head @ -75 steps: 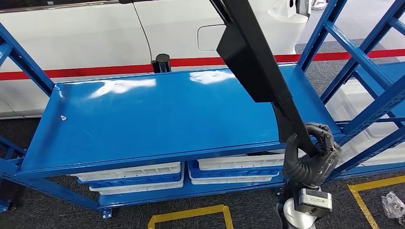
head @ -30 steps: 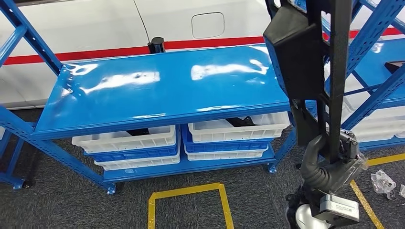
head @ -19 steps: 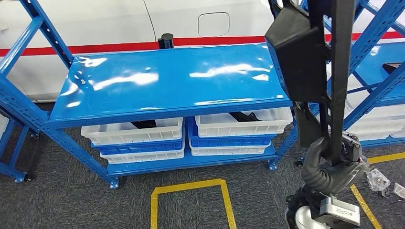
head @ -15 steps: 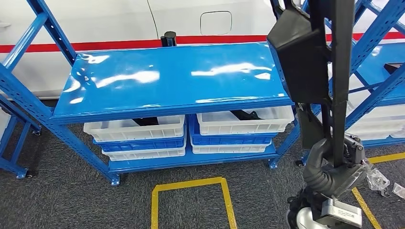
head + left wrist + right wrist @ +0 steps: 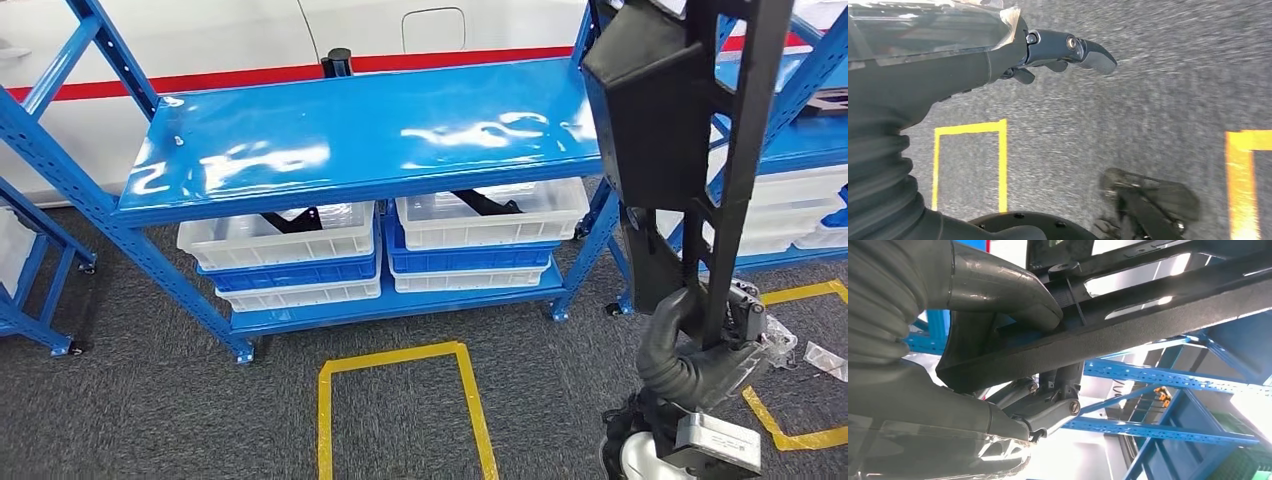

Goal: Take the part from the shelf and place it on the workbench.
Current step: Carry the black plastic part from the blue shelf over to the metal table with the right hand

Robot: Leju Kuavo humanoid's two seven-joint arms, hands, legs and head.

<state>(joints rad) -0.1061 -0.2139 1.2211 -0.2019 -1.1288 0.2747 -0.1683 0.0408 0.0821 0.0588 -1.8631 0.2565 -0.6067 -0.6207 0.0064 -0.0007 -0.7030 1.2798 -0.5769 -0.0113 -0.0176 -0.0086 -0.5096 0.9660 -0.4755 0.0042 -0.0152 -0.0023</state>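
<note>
My right hand (image 5: 700,355) grips the lower end of a long black part (image 5: 650,130), which stands nearly upright at the right of the head view, its wide boxy section up high. In the right wrist view the thumb (image 5: 998,290) lies over the part's black bar (image 5: 1158,320) and the fingers wrap it from the other side. The blue shelf (image 5: 360,130) has a bare, shiny top and stands to the left of the part. My left hand (image 5: 1048,47) hangs above the grey carpet with its fingers stretched out and nothing in them.
White and blue bins (image 5: 290,250) sit on the shelf's lower level, some with black parts inside. A yellow taped square (image 5: 400,400) marks the carpet in front. Another blue rack (image 5: 800,140) stands at right, a blue frame (image 5: 40,200) at left, a white car (image 5: 200,30) behind.
The whole picture has shifted: the camera has drawn back from the shelf and turned a little. The part has swung from tilted to nearly upright and stays in my right hand.
</note>
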